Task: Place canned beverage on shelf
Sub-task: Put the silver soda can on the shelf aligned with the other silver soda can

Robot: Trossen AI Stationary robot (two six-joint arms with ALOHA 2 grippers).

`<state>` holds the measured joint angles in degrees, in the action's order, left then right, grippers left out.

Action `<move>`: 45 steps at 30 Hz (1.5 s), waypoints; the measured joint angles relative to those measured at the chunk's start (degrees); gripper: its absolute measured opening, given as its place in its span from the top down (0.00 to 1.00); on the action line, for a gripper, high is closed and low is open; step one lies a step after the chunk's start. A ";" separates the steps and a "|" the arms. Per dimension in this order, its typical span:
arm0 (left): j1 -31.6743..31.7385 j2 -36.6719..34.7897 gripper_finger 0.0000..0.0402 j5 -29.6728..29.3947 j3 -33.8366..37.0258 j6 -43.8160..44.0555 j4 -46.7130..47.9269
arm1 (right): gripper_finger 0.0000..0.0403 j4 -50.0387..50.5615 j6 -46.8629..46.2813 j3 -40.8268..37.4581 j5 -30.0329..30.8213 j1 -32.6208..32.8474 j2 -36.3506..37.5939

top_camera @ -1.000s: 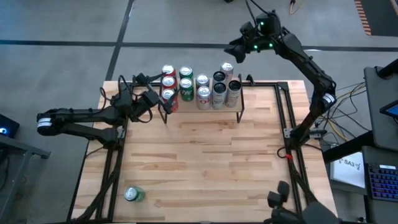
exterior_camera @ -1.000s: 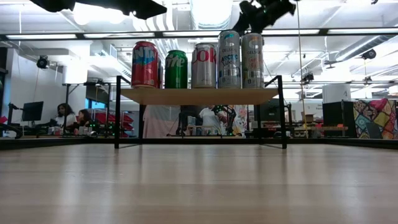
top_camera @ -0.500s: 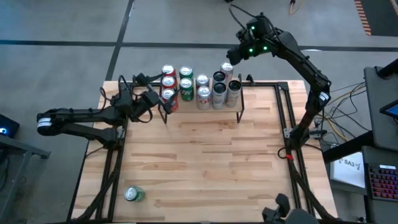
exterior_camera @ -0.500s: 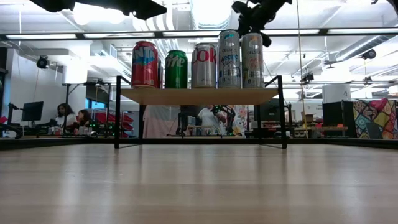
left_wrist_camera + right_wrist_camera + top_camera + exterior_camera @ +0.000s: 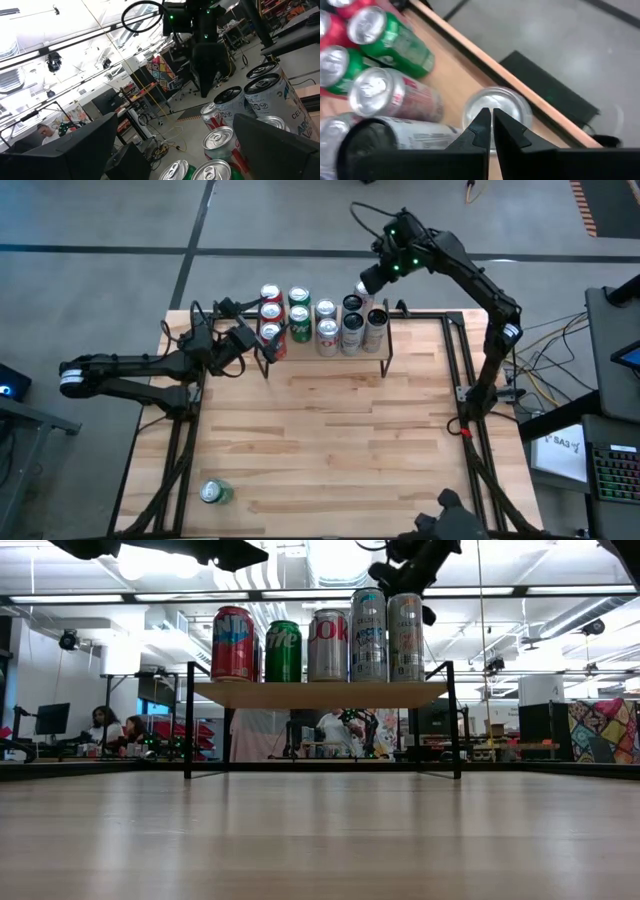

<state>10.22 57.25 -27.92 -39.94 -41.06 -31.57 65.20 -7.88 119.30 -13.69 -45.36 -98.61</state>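
The right gripper has swung in over the shelf and closed its jaws empty above the rear silver can, suggesting placement is done, while the left gripper waits wide open

Right arm is reaching up and over from its base at the right edge of the worktop, elbow high, wrist bending down toward the far edge. Right tool is hanging just above the far edge of the worktop, pointing downward, fingers pressed together tip to tip with nothing between them. Left arm is held high and nearly flat across the left edge of the worktop, forearm stretching inward toward the far left part. Left tool is sitting there, near the far edge, with its fingers spread wide apart and gripping nothing.
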 joint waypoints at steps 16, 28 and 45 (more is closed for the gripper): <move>0.02 0.00 0.05 0.00 0.00 -0.24 -0.02 | 0.98 1.89 1.14 -1.37 7.94 2.47 0.13; 0.02 0.00 0.05 0.00 0.00 -0.26 -0.01 | 0.98 1.64 -1.23 -2.88 11.36 3.46 0.13; 0.02 0.00 0.05 -0.02 0.00 -0.48 0.20 | 0.98 -1.37 -1.53 -5.02 11.31 4.95 0.24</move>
<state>10.24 57.25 -27.94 -39.94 -41.54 -31.37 63.83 -9.41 114.28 -2.39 -40.42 -98.37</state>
